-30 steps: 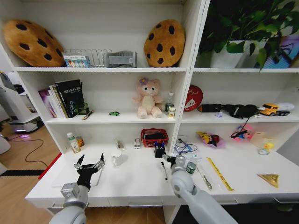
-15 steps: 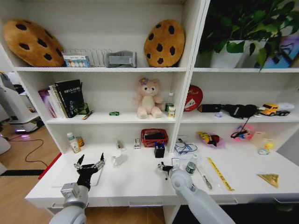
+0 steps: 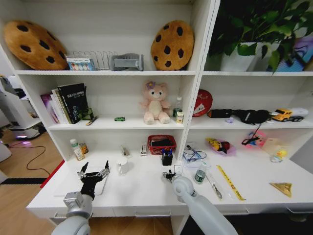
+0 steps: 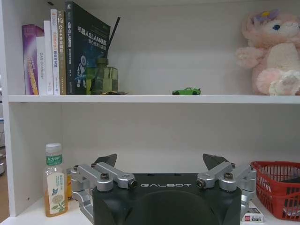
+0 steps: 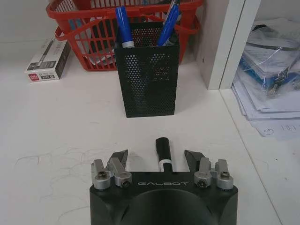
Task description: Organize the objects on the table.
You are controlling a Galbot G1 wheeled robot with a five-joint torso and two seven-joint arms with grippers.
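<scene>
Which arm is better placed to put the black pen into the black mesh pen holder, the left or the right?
Probably the right. The right gripper has the black pen between its open fingers, just before the black mesh pen holder. The left gripper hovers farther off, over the white desk's left part.

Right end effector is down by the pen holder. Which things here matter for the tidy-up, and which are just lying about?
In the job:
- right end effector, open, astride the black pen
- mesh pen holder
- white desk

Lying about:
- red basket
- pink plush bear
- cookie cushion
- left end effector, open, idle at the desk's left
</scene>
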